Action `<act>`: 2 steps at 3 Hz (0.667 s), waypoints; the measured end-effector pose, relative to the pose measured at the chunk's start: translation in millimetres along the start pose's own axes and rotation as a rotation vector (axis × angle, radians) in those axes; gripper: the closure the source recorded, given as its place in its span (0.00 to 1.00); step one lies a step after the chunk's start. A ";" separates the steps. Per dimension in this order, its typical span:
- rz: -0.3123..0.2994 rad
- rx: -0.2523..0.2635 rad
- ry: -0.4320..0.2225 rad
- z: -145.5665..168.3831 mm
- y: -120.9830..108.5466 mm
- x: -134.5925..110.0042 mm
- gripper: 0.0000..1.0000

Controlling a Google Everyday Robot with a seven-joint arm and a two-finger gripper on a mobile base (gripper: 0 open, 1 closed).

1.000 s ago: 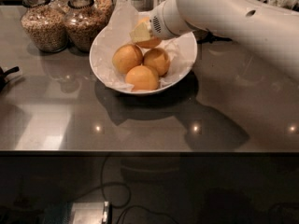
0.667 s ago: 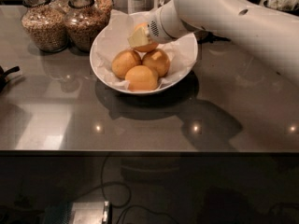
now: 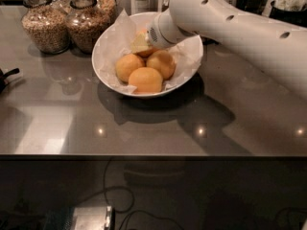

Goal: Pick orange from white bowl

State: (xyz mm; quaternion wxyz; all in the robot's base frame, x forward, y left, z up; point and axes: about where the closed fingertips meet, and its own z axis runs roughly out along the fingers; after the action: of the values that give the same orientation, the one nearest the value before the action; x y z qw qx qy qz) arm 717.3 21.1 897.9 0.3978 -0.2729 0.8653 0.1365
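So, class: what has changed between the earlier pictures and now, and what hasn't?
The pincer has edged slightly down and left, deeper into the white bowl, carrying the rear orange. It grips it. The three front oranges, the bowl and the grain jars stayed put.

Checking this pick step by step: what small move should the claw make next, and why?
Probably open to release the rear orange: the claw has its fingers around it inside the white bowl, and three other oranges crowd its front, so sideways travel risks bumping them.
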 end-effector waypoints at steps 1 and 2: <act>0.000 0.000 0.000 1.5 -0.6 -1.5 1.00; 0.000 0.000 0.000 1.5 -0.6 -1.5 0.81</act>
State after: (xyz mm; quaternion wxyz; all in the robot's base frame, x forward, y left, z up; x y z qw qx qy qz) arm 719.4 21.8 898.0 0.3977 -0.2729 0.8653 0.1366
